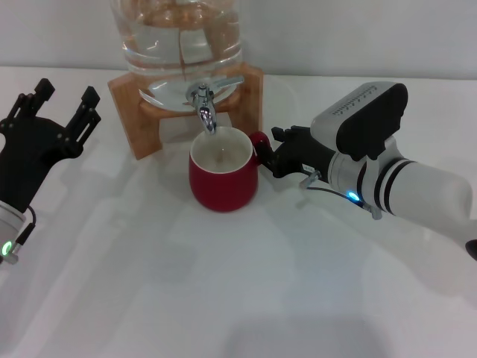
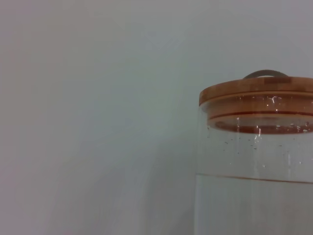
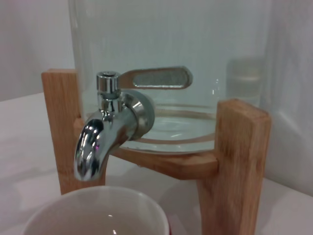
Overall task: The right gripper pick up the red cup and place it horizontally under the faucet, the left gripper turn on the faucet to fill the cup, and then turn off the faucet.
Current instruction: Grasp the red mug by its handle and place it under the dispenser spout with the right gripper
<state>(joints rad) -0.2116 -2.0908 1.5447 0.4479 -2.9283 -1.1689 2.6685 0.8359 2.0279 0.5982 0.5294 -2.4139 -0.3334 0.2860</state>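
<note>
The red cup [image 1: 222,183] stands upright on the white table, its off-white inside right below the spout of the chrome faucet [image 1: 204,104]. My right gripper [image 1: 272,153] is at the cup's right side, its black fingers closed on the loop handle. In the right wrist view the faucet [image 3: 105,132] curves down over the cup's rim [image 3: 93,210], its lever [image 3: 156,78] lies sideways, and no water runs. My left gripper [image 1: 65,95] is open and empty at the far left, apart from the jar's stand.
The clear glass jar [image 1: 179,37] holds water and rests on a wooden stand [image 1: 134,112] at the back. The left wrist view shows the jar's upper part [image 2: 254,196] with its wooden lid [image 2: 254,93]. White table lies in front.
</note>
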